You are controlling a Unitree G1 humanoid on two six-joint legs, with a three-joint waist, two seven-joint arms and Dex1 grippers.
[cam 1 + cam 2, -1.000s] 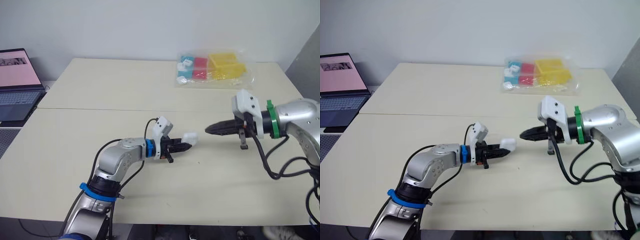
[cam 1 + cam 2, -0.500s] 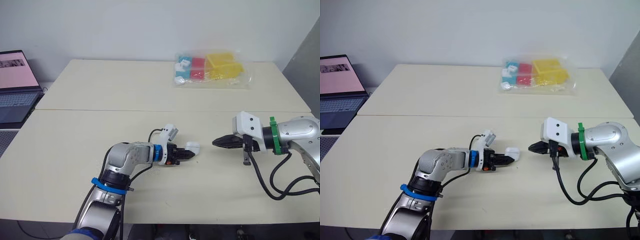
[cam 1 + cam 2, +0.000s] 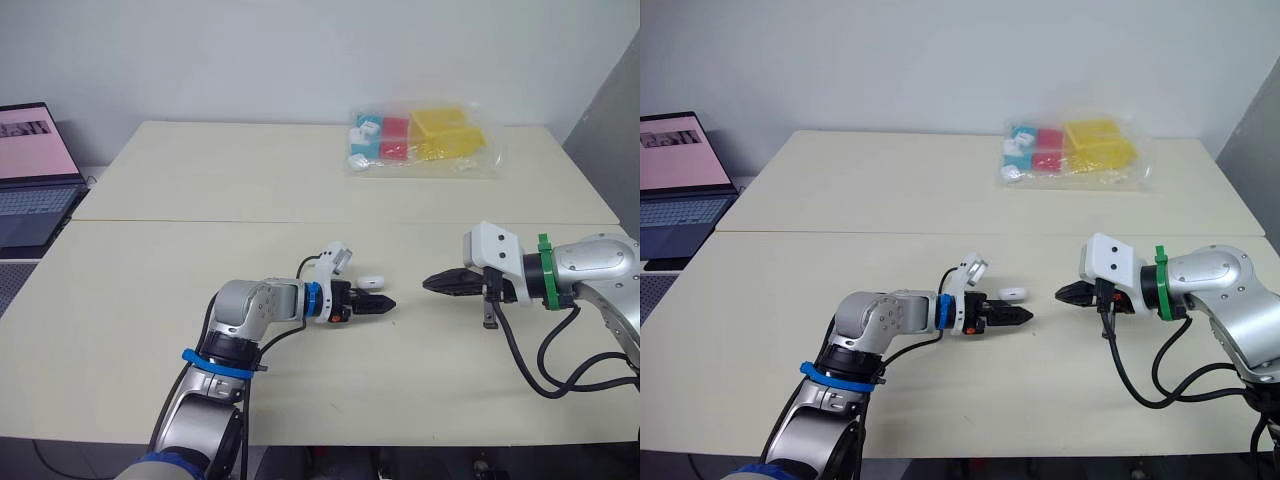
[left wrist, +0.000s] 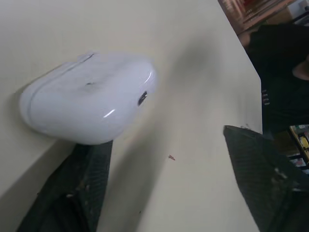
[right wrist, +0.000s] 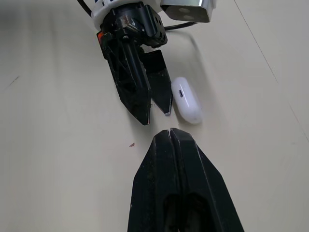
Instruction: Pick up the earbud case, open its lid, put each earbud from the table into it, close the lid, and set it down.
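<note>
The white earbud case [image 3: 372,283] lies on the table [image 3: 140,290] with its lid shut, seen large in the left wrist view [image 4: 91,96]. My left gripper [image 3: 378,300] stands open and low over the table, and the case rests just beside one of its fingers [image 5: 161,92], not gripped. My right gripper [image 3: 430,284] is shut and empty. It points at the left gripper from the right, a short gap from the case [image 5: 187,100].
A clear bag of coloured blocks [image 3: 420,140] lies at the back of the table. A laptop [image 3: 35,165] stands on a separate surface to the far left. A seam [image 3: 200,219] crosses the tabletop behind both grippers.
My left gripper has opened and let go of the case, which now lies on the table beside its fingers. The right gripper came lower and stays shut.
</note>
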